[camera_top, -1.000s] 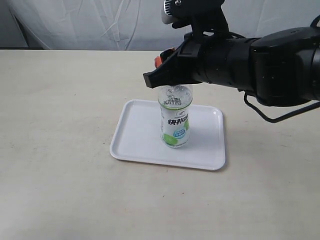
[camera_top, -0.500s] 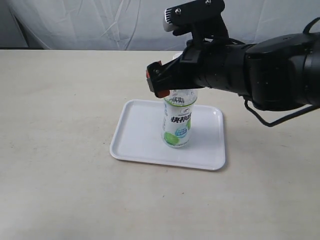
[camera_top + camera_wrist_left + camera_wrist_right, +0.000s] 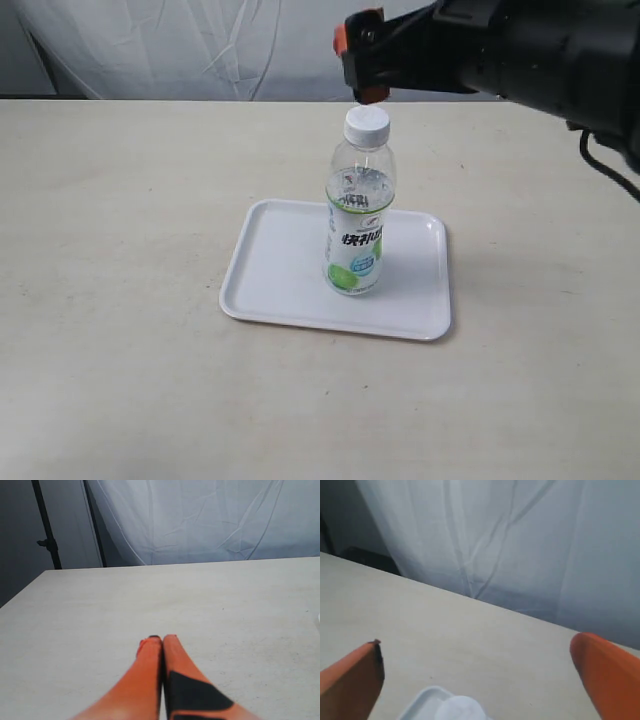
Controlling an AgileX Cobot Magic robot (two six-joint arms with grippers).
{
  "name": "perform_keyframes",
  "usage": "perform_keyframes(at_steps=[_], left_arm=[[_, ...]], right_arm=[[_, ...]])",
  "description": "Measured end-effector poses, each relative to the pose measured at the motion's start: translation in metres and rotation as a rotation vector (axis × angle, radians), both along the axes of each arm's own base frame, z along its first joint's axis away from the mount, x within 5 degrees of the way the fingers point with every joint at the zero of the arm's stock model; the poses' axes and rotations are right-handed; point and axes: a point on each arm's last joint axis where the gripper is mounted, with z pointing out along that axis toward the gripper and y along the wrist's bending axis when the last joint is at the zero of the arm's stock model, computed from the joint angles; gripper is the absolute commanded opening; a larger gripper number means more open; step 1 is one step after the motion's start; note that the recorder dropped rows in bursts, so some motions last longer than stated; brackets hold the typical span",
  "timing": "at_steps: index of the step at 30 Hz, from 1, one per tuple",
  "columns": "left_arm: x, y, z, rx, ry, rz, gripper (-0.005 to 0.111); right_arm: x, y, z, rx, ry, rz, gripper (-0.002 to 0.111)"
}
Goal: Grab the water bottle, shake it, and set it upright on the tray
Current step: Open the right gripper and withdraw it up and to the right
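The water bottle (image 3: 356,210) stands upright on the white tray (image 3: 275,270), its white cap (image 3: 366,123) on top and the green-and-white label facing the exterior camera. My right gripper (image 3: 358,62) hangs open above and in front of the cap, holding nothing. In the right wrist view its orange fingers (image 3: 350,680) are spread wide, with the blurred cap (image 3: 461,709) and a tray corner (image 3: 422,697) below between them. My left gripper (image 3: 162,639) is shut and empty over bare table, and is out of the exterior view.
The beige table (image 3: 120,300) stretches around the tray on all sides. A white cloth backdrop (image 3: 200,50) hangs behind the table's far edge. A dark stand (image 3: 47,540) is seen beyond the table in the left wrist view.
My right gripper has let go of the bottle's neck and risen up and towards the exterior camera, clear of the cap. The bottle stays upright on the tray.
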Motion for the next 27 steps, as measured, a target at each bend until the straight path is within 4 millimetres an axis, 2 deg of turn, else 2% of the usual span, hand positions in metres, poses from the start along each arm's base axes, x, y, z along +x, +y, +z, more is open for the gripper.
perform_keyframes(at_steps=[4, 6, 7, 8, 9, 10, 11, 12, 17, 27], left_arm=[[0.000, 0.000, 0.000, 0.000, 0.000, 0.000, 0.000], [0.000, 0.000, 0.000, 0.000, 0.000, 0.000, 0.000], [0.000, 0.000, 0.000, 0.000, 0.000, 0.000, 0.000], [0.000, 0.000, 0.000, 0.000, 0.000, 0.000, 0.000], [0.000, 0.000, 0.000, 0.000, 0.000, 0.000, 0.000], [0.000, 0.000, 0.000, 0.000, 0.000, 0.000, 0.000], [0.000, 0.000, 0.000, 0.000, 0.000, 0.000, 0.000], [0.000, 0.000, 0.000, 0.000, 0.000, 0.000, 0.000], [0.000, 0.000, 0.000, 0.000, 0.000, 0.000, 0.000], [0.000, 0.000, 0.000, 0.000, 0.000, 0.000, 0.000]], right_arm=[[-0.017, -0.001, 0.019, 0.076, -0.027, 0.129, 0.097], [-0.024, -0.003, 0.025, 0.101, -0.037, 0.174, 0.087], [-0.027, -0.005, 0.026, 0.106, -0.038, 0.186, 0.073], [-0.030, -0.008, 0.023, 0.103, -0.035, 0.193, 0.064], [-0.032, -0.010, 0.019, 0.097, -0.029, 0.192, 0.043], [-0.036, -0.014, 0.009, 0.093, 0.002, 0.189, 0.032], [-0.037, -0.015, 0.004, 0.094, 0.024, 0.184, 0.012], [-0.041, -0.020, -0.005, 0.107, 0.063, 0.177, 0.001], [-0.056, -0.034, -0.025, 0.168, 0.167, 0.153, 0.000], [-0.055, -0.039, -0.026, 0.188, 0.185, 0.105, 0.000]])
